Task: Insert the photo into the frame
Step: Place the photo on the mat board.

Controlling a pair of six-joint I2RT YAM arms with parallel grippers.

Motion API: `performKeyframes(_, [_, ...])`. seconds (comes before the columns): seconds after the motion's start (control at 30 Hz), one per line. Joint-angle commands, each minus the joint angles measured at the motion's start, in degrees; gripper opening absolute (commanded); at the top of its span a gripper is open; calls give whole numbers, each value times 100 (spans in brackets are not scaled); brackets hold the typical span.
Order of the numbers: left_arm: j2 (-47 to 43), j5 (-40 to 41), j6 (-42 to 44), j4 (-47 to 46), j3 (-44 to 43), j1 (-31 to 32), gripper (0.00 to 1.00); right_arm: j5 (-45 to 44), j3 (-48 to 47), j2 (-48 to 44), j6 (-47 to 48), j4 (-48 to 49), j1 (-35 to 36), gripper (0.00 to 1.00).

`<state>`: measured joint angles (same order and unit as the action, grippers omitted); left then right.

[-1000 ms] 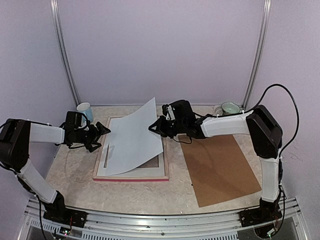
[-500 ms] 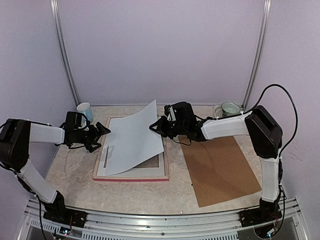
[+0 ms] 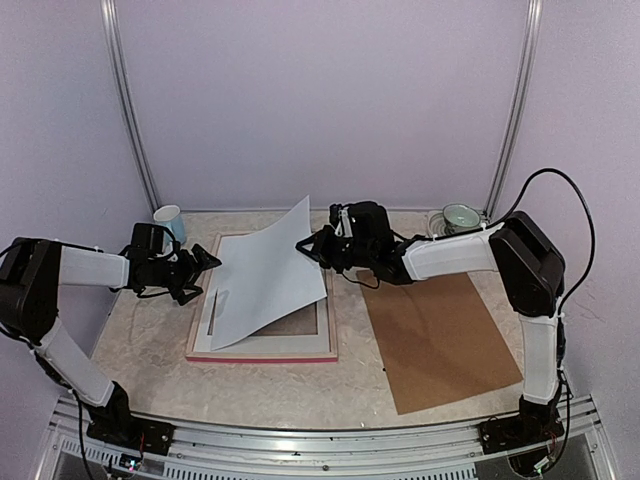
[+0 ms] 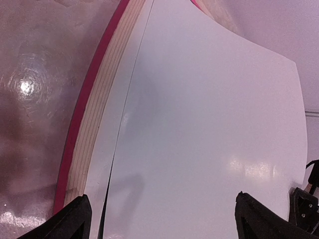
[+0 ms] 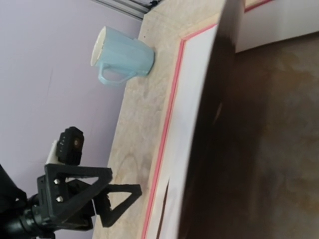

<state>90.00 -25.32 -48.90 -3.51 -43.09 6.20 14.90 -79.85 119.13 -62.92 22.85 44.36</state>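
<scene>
Above the frame's right rail, my right gripper was clamped nearly shut on the photo's raised edge. The sheet sloped white-back-up from those jaws down and leftward, its low left edge resting inside the frame. My left gripper hung fully spread and empty just beside the left rail, the nearer one to that low edge; I judged the photo needed lowering flat.

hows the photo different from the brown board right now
The photo shows its white back and is tilted up over the frame, its far edge pinched by the right gripper; the brown board lies flat on the table, untouched. Both are thin rectangular sheets.
</scene>
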Motion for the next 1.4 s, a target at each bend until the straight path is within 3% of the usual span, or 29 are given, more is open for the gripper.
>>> performKeyframes(0.0, [-6, -95, -4, -159, 73, 13, 99, -92, -58, 10, 22, 40, 42, 11])
performKeyframes(0.13, [-17, -100, -3, -159, 73, 11, 99, -88, -424, 100, 270, -833, 148, 11])
performKeyframes(0.67, [-8, -122, -6, -168, 81, 9, 99, 851, -962, 470, 593, -2092, 108, 10])
performKeyframes(0.87, [-8, -122, -20, -177, 88, 5, 99, 633, -1187, 535, 990, -2782, 99, 0])
performKeyframes(1.0, [-4, -135, -34, -202, 99, 11, 99, 352, -1327, 503, 1263, -3183, 96, 0])
performKeyframes(1.2, [-8, -129, -42, -212, 112, 13, 99, 789, -1108, 527, 962, -2568, 57, 0])
performKeyframes(1.37, [-17, -135, -53, -228, 117, 22, 99, 1423, -171, 364, -108, -590, -60, 0])
